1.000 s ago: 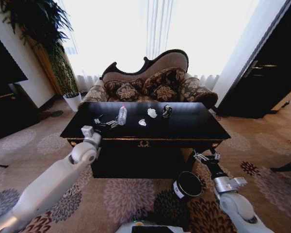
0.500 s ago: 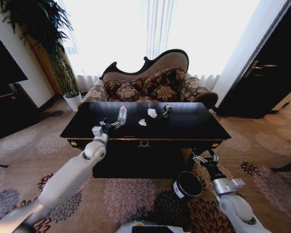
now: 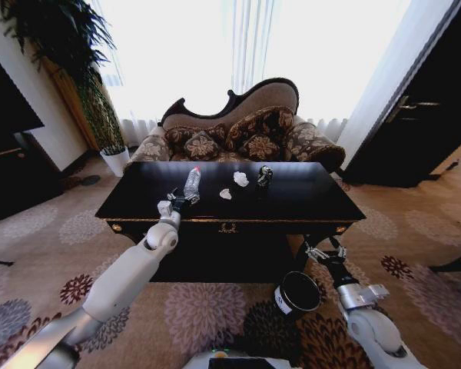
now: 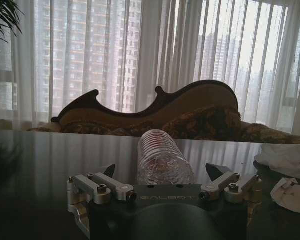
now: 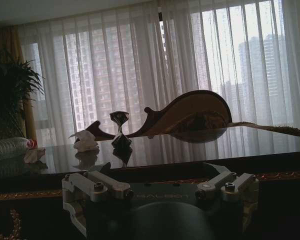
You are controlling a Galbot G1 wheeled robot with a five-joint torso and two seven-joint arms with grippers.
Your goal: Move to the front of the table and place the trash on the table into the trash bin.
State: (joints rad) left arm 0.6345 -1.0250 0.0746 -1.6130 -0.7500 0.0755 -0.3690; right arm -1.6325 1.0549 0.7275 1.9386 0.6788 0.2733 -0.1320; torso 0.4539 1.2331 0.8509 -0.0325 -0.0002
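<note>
The black table (image 3: 307,196) stands straight ahead. On it lie two white paper lumps (image 3: 240,178) (image 3: 226,194), a small dark shiny piece (image 3: 264,176) and a clear plastic bottle (image 3: 192,183) on its side. My left gripper (image 3: 177,198) hovers open over the table's front left, just short of the bottle's base. In the left wrist view the bottle (image 4: 160,157) lies between the spread fingers of the left gripper (image 4: 162,172), with paper lumps (image 4: 285,155) to one side. My right gripper (image 3: 323,252) is open, low beside the table's right leg, above the black trash bin (image 3: 297,293).
A patterned brown sofa (image 3: 238,131) stands behind the table before bright curtained windows. A potted plant (image 3: 69,54) fills the back left corner and a dark door (image 3: 422,123) the right. Flower-patterned carpet (image 3: 207,307) spreads around the bin.
My left arm has moved to the right and down over the table, bringing its gripper up to the bottle. The right arm has barely moved.
</note>
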